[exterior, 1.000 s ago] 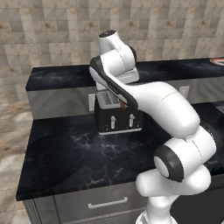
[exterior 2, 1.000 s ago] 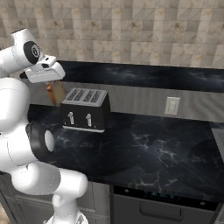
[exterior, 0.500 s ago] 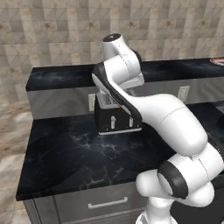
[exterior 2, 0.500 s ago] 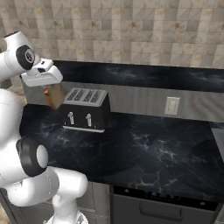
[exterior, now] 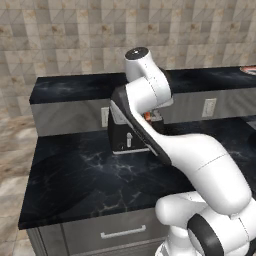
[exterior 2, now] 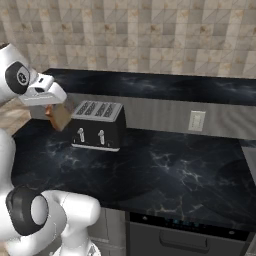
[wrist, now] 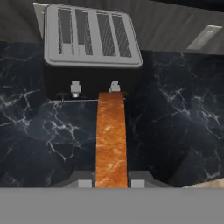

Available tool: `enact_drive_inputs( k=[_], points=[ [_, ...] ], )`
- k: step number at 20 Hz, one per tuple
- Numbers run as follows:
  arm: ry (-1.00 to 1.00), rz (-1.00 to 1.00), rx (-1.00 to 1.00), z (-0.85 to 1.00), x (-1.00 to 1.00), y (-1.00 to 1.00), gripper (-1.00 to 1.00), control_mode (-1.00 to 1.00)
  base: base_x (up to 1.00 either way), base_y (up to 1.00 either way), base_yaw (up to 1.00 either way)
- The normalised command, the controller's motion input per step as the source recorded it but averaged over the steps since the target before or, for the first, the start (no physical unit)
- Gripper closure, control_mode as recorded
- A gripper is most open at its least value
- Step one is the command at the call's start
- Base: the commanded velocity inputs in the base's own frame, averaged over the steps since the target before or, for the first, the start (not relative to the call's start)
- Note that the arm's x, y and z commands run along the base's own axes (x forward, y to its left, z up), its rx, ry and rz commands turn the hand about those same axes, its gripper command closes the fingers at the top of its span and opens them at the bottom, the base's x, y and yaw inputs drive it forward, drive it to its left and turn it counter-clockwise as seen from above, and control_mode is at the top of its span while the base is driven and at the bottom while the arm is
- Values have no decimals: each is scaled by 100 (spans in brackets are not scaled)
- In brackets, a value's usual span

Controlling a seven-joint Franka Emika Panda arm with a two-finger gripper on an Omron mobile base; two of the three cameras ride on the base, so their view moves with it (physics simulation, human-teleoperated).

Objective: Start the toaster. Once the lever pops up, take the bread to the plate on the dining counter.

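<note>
My gripper is shut on the bread, an orange-brown slice that hangs in the air just left of the toaster. In the hand view the bread shows edge-on between my gripper fingers, in front of the black toaster with its silver slotted top and two pale levers. In the left base view my arm hides most of the toaster. The dining counter runs behind it, and the plate peeks in with its reddish rim at the far right.
The toaster stands on a lower black marbled counter with drawers below. Wall outlets sit on the grey panel behind. A dark appliance front is under the counter on the right. A tiled wall rises at the back.
The arm's upper links have swung round while the hand kept the bread beside the toaster; the slice has sunk slightly. The grip has stayed shut.
</note>
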Motion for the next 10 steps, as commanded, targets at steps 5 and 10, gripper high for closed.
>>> enact_drive_inputs(
  k=[5,10],
  points=[
    [-6,0,0,0,-34,6,100,100,-6,7,0],
    [0,0,0,0,0,0,100,100,-18,76,-1]
  ],
)
